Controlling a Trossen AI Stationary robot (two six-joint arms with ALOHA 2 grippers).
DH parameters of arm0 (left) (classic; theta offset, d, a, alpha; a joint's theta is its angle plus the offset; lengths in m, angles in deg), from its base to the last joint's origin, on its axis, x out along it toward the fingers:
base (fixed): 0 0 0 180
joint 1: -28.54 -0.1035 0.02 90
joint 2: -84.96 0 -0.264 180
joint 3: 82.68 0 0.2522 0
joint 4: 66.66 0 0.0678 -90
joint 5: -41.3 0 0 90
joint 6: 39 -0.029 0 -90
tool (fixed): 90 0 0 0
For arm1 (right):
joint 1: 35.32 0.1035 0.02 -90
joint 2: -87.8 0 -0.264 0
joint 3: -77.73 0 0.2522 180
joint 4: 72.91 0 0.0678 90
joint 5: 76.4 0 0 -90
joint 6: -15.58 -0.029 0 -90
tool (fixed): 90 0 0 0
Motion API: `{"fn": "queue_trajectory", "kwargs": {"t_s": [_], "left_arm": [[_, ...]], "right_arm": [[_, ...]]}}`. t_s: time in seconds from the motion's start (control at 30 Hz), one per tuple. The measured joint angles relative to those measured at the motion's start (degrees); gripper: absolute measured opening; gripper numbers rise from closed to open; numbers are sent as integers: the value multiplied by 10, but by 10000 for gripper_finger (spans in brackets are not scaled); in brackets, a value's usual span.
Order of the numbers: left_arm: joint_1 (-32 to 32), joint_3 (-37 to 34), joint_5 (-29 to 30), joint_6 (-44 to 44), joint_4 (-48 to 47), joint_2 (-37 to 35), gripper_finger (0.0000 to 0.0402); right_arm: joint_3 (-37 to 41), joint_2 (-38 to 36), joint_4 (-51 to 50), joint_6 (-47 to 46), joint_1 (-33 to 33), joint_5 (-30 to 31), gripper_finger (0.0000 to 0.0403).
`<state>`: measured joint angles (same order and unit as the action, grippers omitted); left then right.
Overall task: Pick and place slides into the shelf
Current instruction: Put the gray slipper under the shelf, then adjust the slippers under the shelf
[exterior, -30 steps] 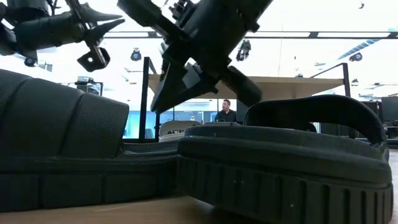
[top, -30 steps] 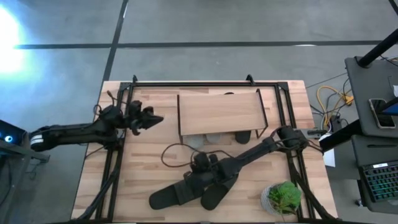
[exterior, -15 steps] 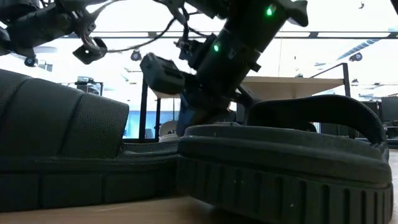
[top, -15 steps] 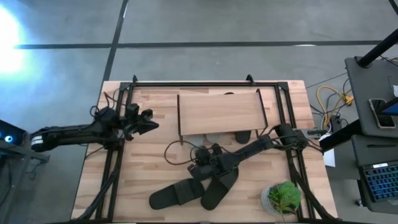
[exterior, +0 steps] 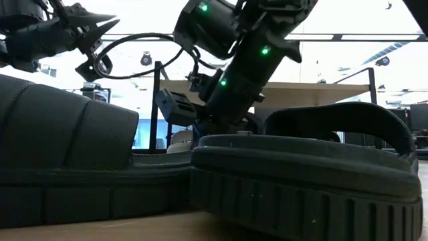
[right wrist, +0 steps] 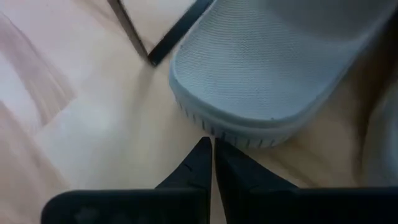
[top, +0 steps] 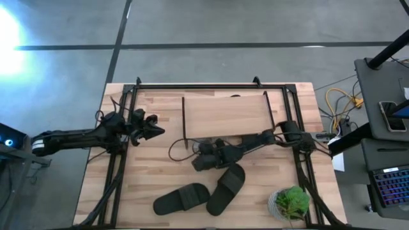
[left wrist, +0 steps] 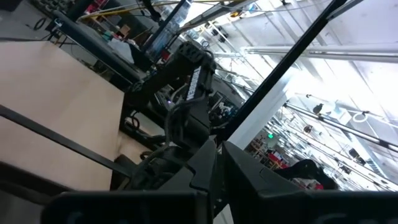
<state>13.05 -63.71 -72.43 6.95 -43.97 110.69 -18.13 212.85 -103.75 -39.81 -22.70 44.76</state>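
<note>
Right gripper (top: 197,163) now off the two black slides (top: 203,195), up toward shelf (top: 225,115) at twelve o'clock, fingers closed, empty, tips at a grey slide (right wrist: 273,68), left gripper (top: 160,130) closed, waiting at nine o'clock.

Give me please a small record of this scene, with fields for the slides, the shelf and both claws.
left claw: shut, empty, raised over the table's left part, waiting
right claw: shut, empty, tips right at the edge of a light grey slide by the shelf's front
shelf: wood top board at the table's far middle
black slides on open table: two, lying side by side at the near edge
potted plant: near right corner
</note>
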Motion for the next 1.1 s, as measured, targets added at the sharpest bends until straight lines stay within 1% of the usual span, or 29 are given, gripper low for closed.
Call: {"fn": "queue_trajectory", "kwargs": {"t_s": [0.07, 0.27, 0.4, 0.53, 0.57, 0.63, 0.67, 0.73, 0.8, 0.87, 0.9, 0.97, 1.03, 1.1], "left_arm": [[0, 0, 0, 0, 0, 0, 12], [0, 0, 0, 1, 0, 0, 12], [0, 0, 0, 1, 0, 0, 12], [0, 0, 0, 1, 0, 1, 12], [0, 0, 0, 1, 0, 1, 12], [0, 0, 0, 1, 0, 1, 12], [0, 0, 0, 1, 0, 1, 12], [0, 0, 0, 1, 0, 1, 12], [0, 0, 0, 1, 0, 1, 12], [0, 0, 0, 0, 0, 1, 12], [0, 0, 0, 1, 0, 1, 12], [0, 0, 0, 1, 0, 1, 12], [0, 0, 0, 1, 0, 1, 12], [0, 0, 0, 1, 0, 1, 12]], "right_arm": [[0, 0, 4, 18, -10, 0, 13], [-9, 0, 4, 19, -19, -2, 13], [-26, 0, -2, 18, 2, -28, 13], [-57, 0, -37, 8, 36, -31, 13], [-69, 0, -67, -10, 46, -28, 13], [-102, 0, -173, -83, 69, 1, 13], [-118, -1, -243, -144, 82, 24, 13], [-144, -1, -393, -297, 109, 56, 13], [-159, -2, -522, -456, 134, 59, 13], [-166, -2, -605, -576, 155, 38, 13], [-167, -2, -618, -605, 162, 24, 13], [-161, -2, -595, -607, 169, 3, 13], [-145, -2, -524, -561, 169, -5, 13], [-124, -3, -453, -501, 160, -1, 13]]}}
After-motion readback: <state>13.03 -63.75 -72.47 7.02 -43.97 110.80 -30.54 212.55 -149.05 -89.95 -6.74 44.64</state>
